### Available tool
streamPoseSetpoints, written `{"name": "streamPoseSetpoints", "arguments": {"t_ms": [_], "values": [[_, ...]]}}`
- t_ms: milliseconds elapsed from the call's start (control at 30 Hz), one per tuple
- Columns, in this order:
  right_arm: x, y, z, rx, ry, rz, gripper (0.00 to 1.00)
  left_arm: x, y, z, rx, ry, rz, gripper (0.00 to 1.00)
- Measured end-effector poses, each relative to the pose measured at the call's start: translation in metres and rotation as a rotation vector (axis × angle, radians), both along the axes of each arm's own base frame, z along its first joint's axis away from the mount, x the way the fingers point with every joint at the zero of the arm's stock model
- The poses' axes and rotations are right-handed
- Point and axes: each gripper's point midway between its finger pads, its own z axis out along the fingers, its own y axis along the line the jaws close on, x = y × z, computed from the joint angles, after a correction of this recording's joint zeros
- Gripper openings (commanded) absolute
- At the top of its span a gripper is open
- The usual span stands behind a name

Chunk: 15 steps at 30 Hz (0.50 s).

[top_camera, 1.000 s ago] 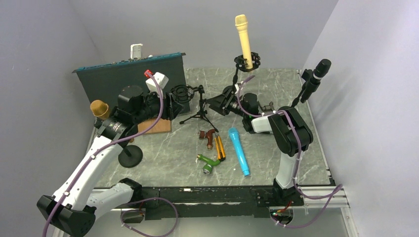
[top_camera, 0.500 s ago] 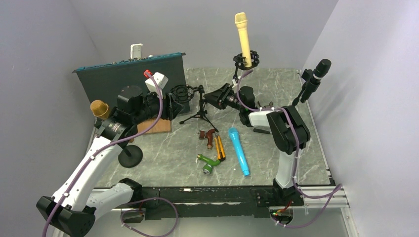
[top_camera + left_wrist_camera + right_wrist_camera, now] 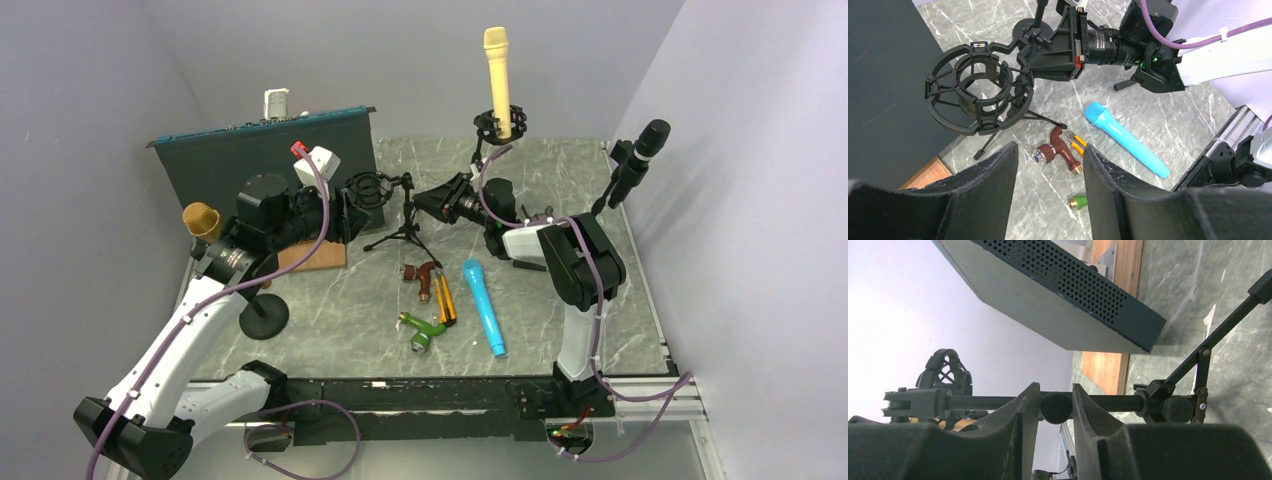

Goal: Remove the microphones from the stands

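A cream microphone (image 3: 496, 78) stands almost upright in a black shock mount (image 3: 500, 124) on a thin black stand (image 3: 477, 160) at the back middle. My right gripper (image 3: 430, 200) is low beside a small tripod with an empty shock mount. In the right wrist view it (image 3: 1055, 387) is part open around a round black knob (image 3: 1055, 408) on the tripod's rod (image 3: 1108, 402), with the shock mount (image 3: 948, 372) at the rod's left end. My left gripper (image 3: 345, 215) is open and empty (image 3: 1048, 147), above the table next to the empty shock mount on the small tripod (image 3: 978, 87).
A dark green panel (image 3: 265, 160) stands at the back left. A gold-headed microphone (image 3: 201, 219) is on a round-base stand at the left and a black microphone (image 3: 640, 160) at the right wall. A blue microphone (image 3: 483, 305), brown tool (image 3: 422, 275), orange knife (image 3: 444, 298) and green tool (image 3: 423, 330) lie mid-table.
My right gripper has moved only slightly. The cream microphone has shifted slightly right and stands more upright. My left arm has not moved.
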Motion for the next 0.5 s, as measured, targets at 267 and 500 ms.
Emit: {"name": "streamPoseSetpoints", "arguments": {"t_ms": [267, 500], "values": [[-0.0069, -0.0004, -0.0011, 0.021, -0.004, 0.004, 0.24, 0.0, 0.0, 0.0, 0.0, 0.0, 0.0, 0.55], [-0.0082, -0.0004, -0.0018, 0.033, -0.022, 0.006, 0.0, 0.0001, 0.0001, 0.0, 0.0, 0.0, 0.0, 0.55]]}}
